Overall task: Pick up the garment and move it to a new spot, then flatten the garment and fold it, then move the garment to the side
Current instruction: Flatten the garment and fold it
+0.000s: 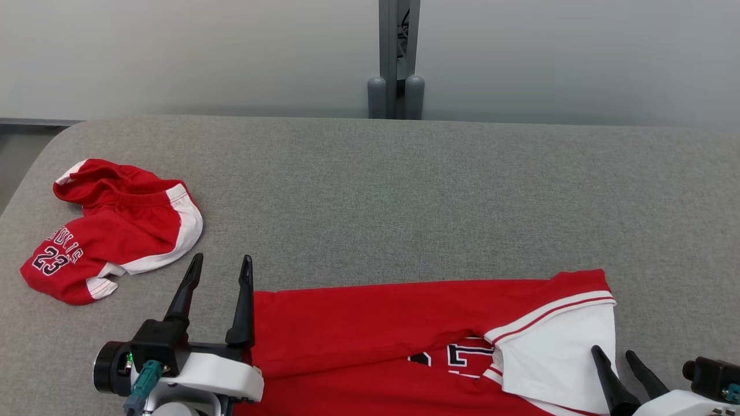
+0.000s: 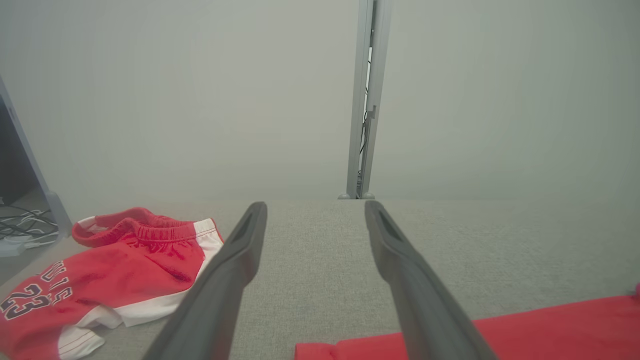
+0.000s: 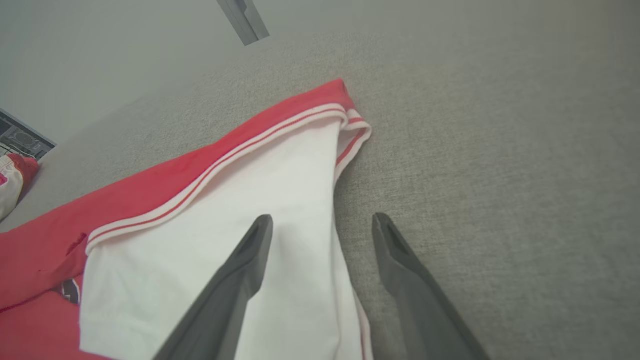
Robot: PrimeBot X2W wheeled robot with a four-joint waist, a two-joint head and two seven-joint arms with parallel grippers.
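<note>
A red garment (image 1: 370,329) with a white sleeve and dark lettering lies flat along the near edge of the grey table (image 1: 404,190); it also shows in the left wrist view (image 2: 525,325) and the right wrist view (image 3: 210,210). My left gripper (image 1: 222,266) (image 2: 315,210) stands open just off the garment's left edge, with nothing between its fingers. My right gripper (image 1: 615,353) (image 3: 322,220) is open low at the garment's right edge, one finger over the white sleeve and the other over bare table.
Crumpled red and white shorts (image 1: 110,231) (image 2: 100,270) marked 23 lie at the table's left. A grey post (image 1: 396,58) rises behind the far edge against a pale wall. Bare table stretches beyond and to the right of the garment.
</note>
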